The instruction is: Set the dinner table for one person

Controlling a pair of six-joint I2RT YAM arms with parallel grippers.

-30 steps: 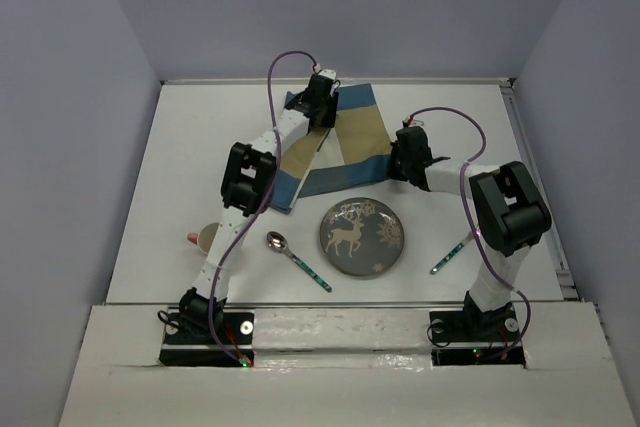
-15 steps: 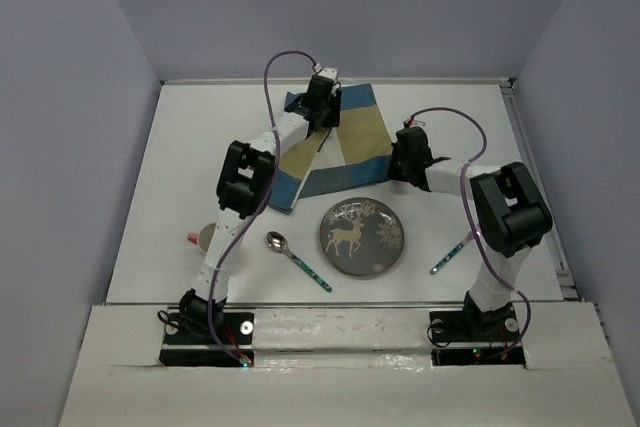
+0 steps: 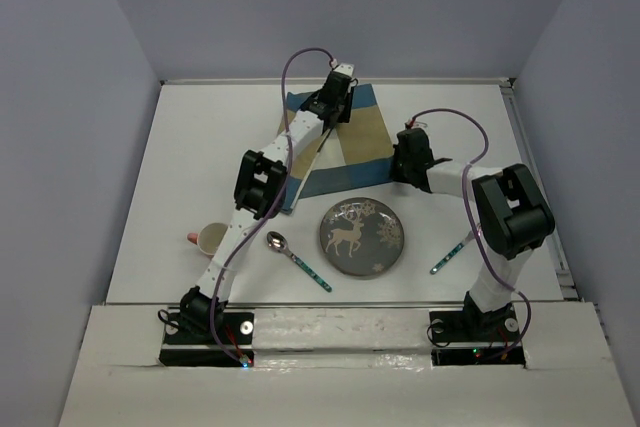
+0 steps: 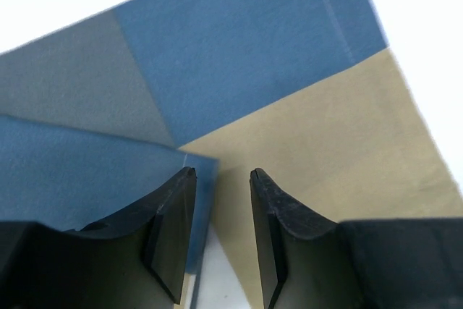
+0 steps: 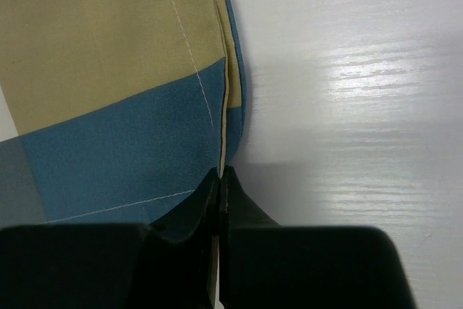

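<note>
The blue-and-tan striped placemat (image 3: 355, 142) lies partly folded at the far middle of the white dinner table (image 3: 200, 147). My left gripper (image 3: 330, 107) hovers over its far part, open and empty. In the left wrist view (image 4: 222, 175) the jaws stand apart above tan cloth (image 4: 347, 142), next to a folded blue corner (image 4: 108, 171). My right gripper (image 3: 394, 162) is shut on the placemat's right edge. The right wrist view (image 5: 219, 173) shows the cloth's doubled blue edge (image 5: 230, 99) pinched between the closed jaws.
A dark plate with a reindeer picture (image 3: 362, 237) sits near the front centre. A spoon (image 3: 297, 257) lies to its left and a green-handled utensil (image 3: 450, 255) to its right. A cup (image 3: 210, 239) stands at the front left. Walls enclose the table.
My left arm has swung right and a little farther over the placemat, uncovering the cup. My right gripper stays clamped on the cloth edge.
</note>
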